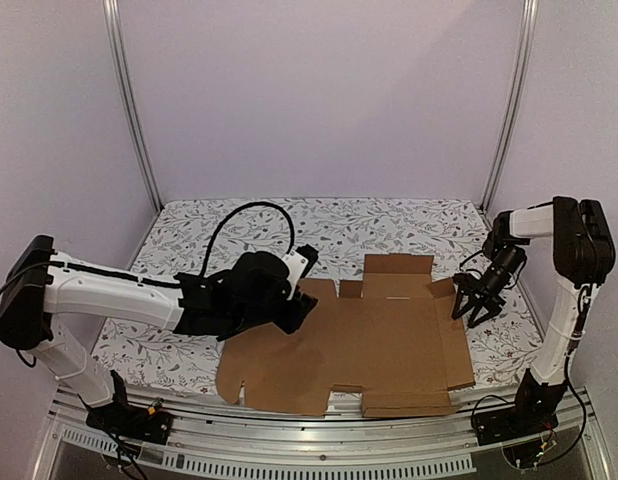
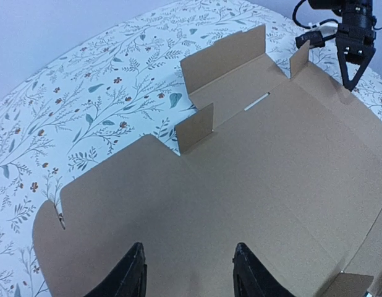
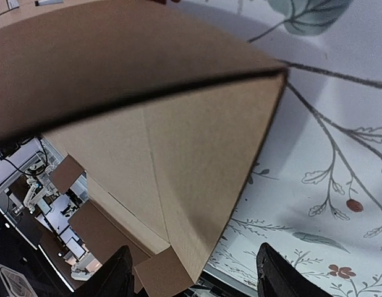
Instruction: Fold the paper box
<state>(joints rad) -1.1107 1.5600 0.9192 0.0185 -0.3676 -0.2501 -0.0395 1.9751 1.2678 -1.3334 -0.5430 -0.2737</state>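
both pincers gape, left gripper [image 2: 188,255] over the box [image 1: 389,340], right gripper [image 1: 476,305] at its side flap [image 1: 457,350] — so pin the base and lift along the crease.

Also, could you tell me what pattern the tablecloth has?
The tablecloth is white with grey-green leafy vines and reddish flowers, clearest in the left wrist view.

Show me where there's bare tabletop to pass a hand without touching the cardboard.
Freest: the far strip of table between the back wall and the paper box. Crowded: the box's right edge, where the right end effector hangs by a raised flap, and its left part, under the left end effector.
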